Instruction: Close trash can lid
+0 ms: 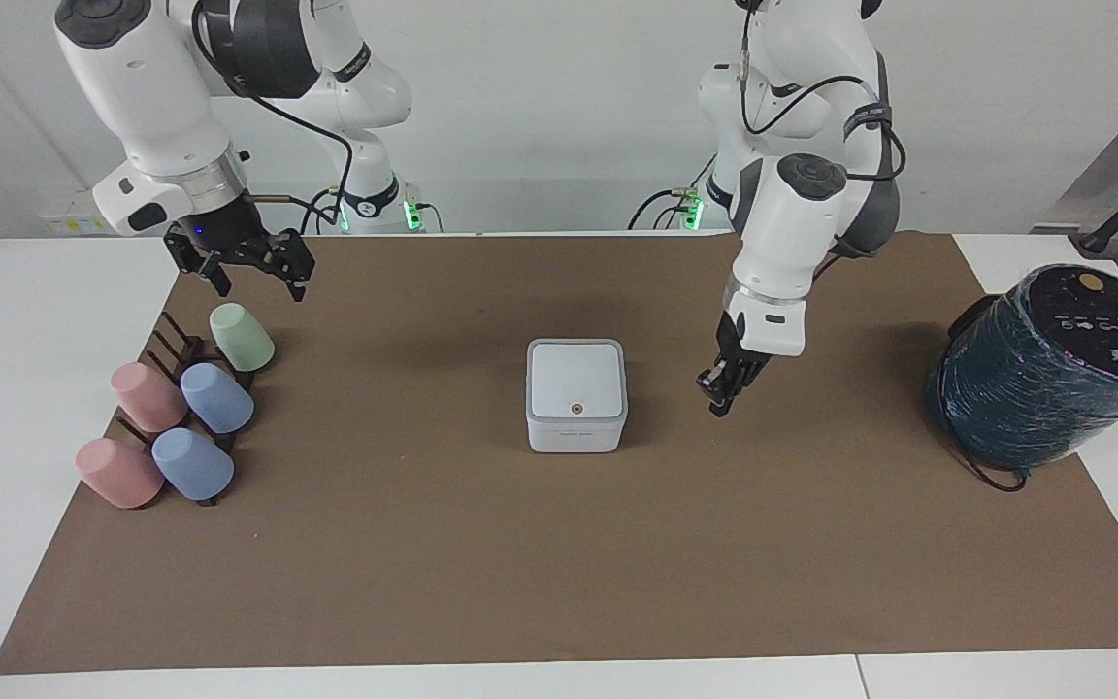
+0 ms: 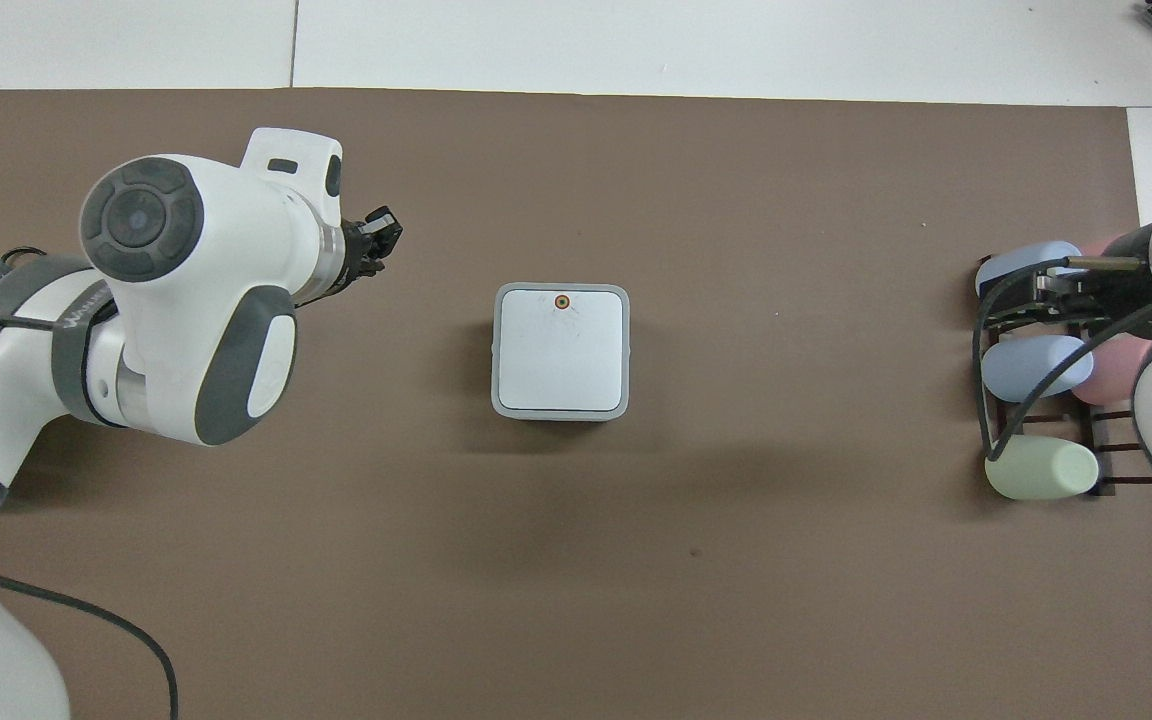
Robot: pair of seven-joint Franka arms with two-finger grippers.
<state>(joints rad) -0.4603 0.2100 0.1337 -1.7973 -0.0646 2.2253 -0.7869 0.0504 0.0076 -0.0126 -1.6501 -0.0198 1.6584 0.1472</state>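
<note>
cups (image 1: 180, 413) on rack (five) | teal cylinder (image 1: 1044, 374) | brown mat (image 1: 559, 563)

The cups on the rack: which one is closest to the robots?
The green cup; it lies alone at the rack's end under the right hand, while the pink and blue cups lie farther away.

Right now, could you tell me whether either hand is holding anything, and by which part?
Nothing is held. The left hand hangs over bare mat beside the trash can; the right hand waits over the cup rack.
</note>
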